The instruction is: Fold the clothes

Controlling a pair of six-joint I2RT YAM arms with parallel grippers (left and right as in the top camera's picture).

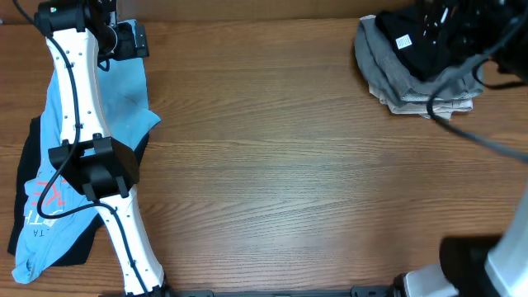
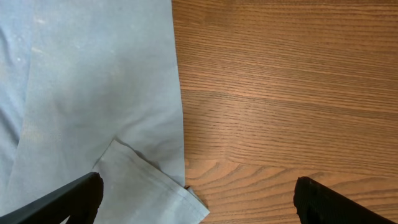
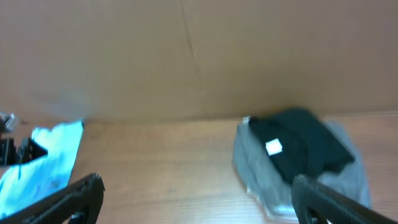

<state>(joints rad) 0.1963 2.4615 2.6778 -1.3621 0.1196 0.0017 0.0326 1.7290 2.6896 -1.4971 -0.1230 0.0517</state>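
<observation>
A light blue T-shirt [image 1: 99,107] lies spread at the table's left side, partly over a black garment [image 1: 29,153]. My left gripper [image 1: 136,40] hovers over the shirt's far right edge. In the left wrist view it is open [image 2: 198,198] and empty, with the shirt [image 2: 93,93] and a folded sleeve corner [image 2: 158,190] between and left of its fingers. My right gripper [image 1: 462,25] is above a pile of clothes [image 1: 412,70] at the far right. In the right wrist view it is open [image 3: 199,199] and empty, with the pile [image 3: 298,155] just ahead.
The pile has a black garment [image 1: 417,41] on top of grey and beige ones. A brown wall [image 3: 199,56] stands behind the table. Bare wooden tabletop [image 1: 289,165] spans the middle. The right arm's base [image 1: 478,268] sits at the front right.
</observation>
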